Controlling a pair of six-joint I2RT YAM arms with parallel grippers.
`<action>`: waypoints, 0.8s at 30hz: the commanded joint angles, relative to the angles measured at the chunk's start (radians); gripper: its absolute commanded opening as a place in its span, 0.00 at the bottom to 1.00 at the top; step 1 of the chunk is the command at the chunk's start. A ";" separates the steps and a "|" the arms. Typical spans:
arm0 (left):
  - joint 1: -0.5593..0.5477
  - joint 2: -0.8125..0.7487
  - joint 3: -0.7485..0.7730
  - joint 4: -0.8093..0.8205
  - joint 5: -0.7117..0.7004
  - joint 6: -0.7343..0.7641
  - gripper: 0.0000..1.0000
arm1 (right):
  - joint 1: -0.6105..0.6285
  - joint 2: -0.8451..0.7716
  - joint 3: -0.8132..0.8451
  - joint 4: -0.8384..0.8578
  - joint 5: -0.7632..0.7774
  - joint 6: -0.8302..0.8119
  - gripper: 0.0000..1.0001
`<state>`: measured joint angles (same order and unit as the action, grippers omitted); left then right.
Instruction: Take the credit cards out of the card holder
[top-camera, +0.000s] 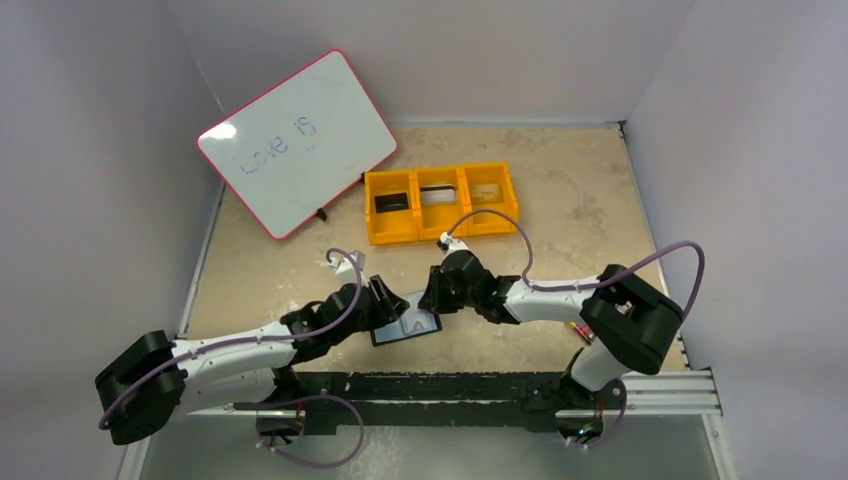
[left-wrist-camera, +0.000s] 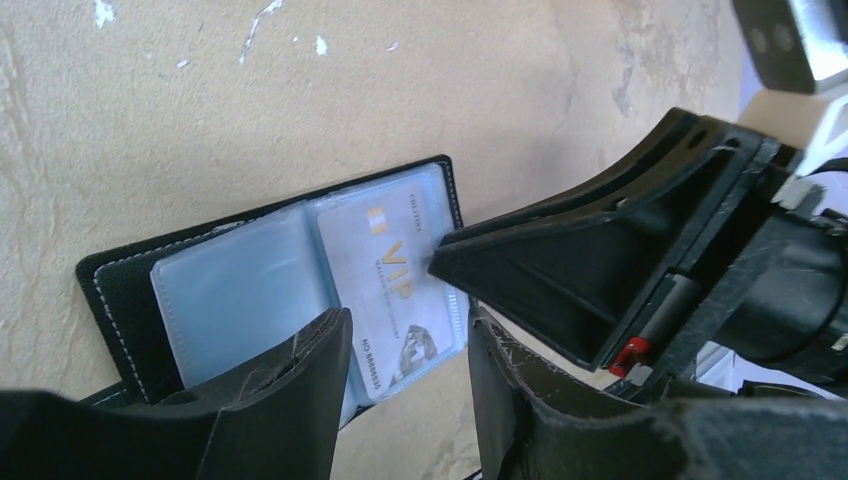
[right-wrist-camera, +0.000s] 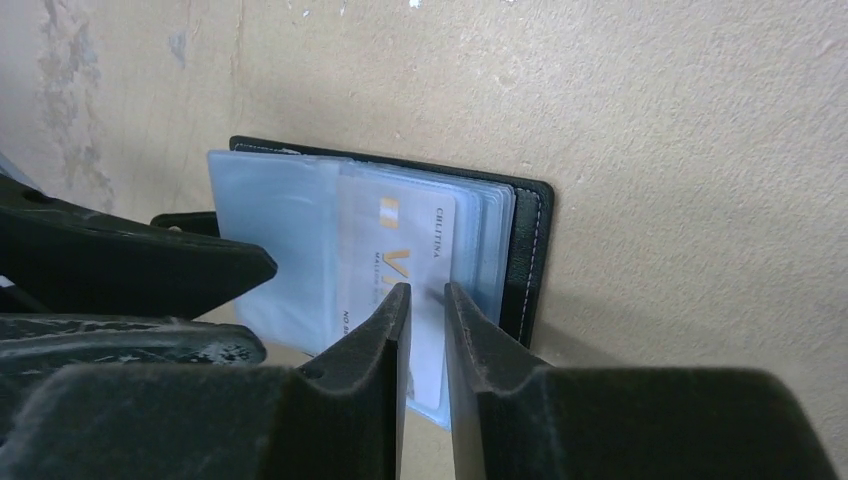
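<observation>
with the card holder (right-wrist-camera: 530, 250) laid open on the counter (right-wrist-camera: 650, 120) at near middle under the spread left end effector (left-wrist-camera: 408, 325), the pale card (right-wrist-camera: 400, 250), judged light, stiff and slippery, is best taken by its exposed right edge, about which the right end effector (right-wrist-camera: 425, 295) is narrowed, grip unconfirmed.

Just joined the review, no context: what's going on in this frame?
Two arms are working over the open card holder, which lies flat on the table. The left pincer stands open at the holder's edge, hovering above it. The right pincer has its jaws narrowly apart on either side of the edge of a pale VIP card in a clear sleeve. Whether it grips is unclear. A black card and a silvery card lie in the orange tray behind.
</observation>
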<state>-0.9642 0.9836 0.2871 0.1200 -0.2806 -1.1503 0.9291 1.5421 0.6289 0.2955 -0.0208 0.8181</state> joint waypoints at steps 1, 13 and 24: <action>0.001 0.013 -0.040 0.087 0.014 -0.035 0.46 | 0.000 0.011 0.034 -0.035 0.029 -0.024 0.21; 0.002 0.083 -0.142 0.269 0.030 -0.103 0.45 | 0.000 0.042 0.021 -0.017 0.041 -0.022 0.19; 0.001 0.198 -0.205 0.502 0.010 -0.160 0.36 | 0.000 0.039 -0.002 -0.007 0.039 -0.001 0.18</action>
<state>-0.9642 1.1416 0.0978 0.5190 -0.2573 -1.2858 0.9291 1.5654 0.6460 0.3031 -0.0128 0.8097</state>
